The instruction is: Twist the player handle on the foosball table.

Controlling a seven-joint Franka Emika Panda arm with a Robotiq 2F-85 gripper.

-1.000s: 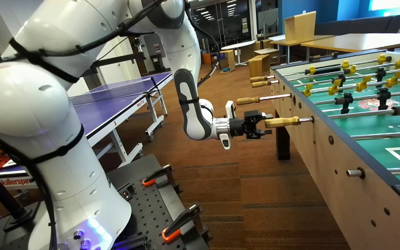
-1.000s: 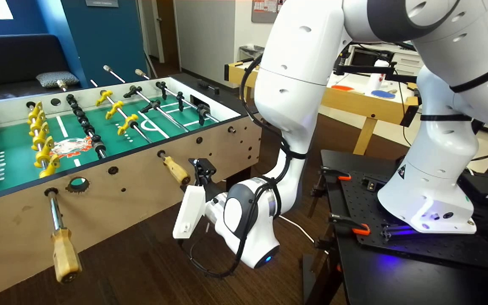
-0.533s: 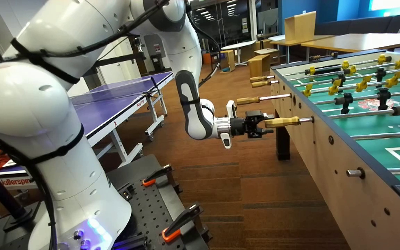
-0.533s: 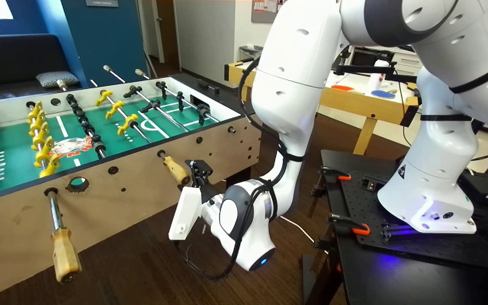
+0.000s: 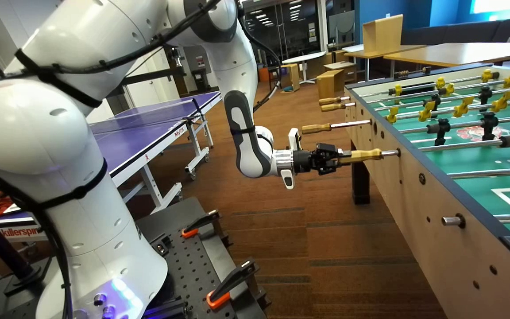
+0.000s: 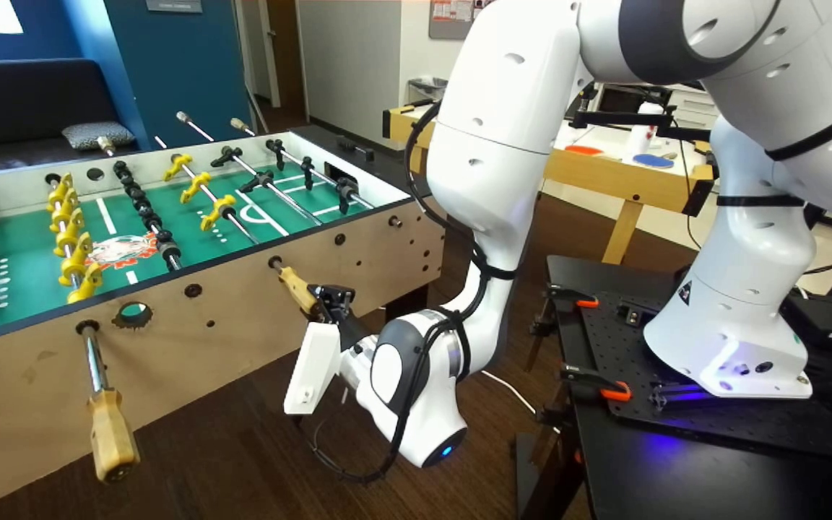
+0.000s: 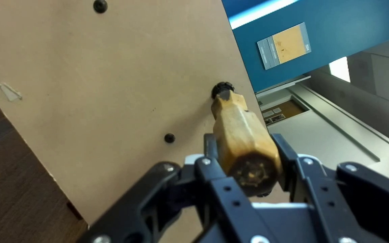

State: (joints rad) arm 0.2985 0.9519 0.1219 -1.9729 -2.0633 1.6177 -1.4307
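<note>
On the tan side of the foosball table (image 5: 419, 195) a yellow wooden player handle (image 5: 363, 155) sticks out on its short steel rod. My gripper (image 5: 342, 158) has its jaws around the free end of that handle. In the wrist view the dark round butt of the handle (image 7: 240, 125) lies between the two black fingers (image 7: 286, 148), one on each side and pressed close. The gripper (image 6: 318, 302) covers the end of the handle (image 6: 297, 287) in an exterior view. The player figures on this rod cannot be made out for certain.
A longer handle (image 6: 111, 437) projects from the same side panel, with more handles (image 5: 332, 106) farther along. A bare rod end (image 5: 452, 220) sticks out nearer the camera. A purple ping-pong table (image 5: 148, 117) stands behind the arm. Clamps (image 5: 233, 283) hold the base plate.
The jaws were apart around the handle's end and have closed on it. The arm has shifted slightly. The handle shows no clear turn.
</note>
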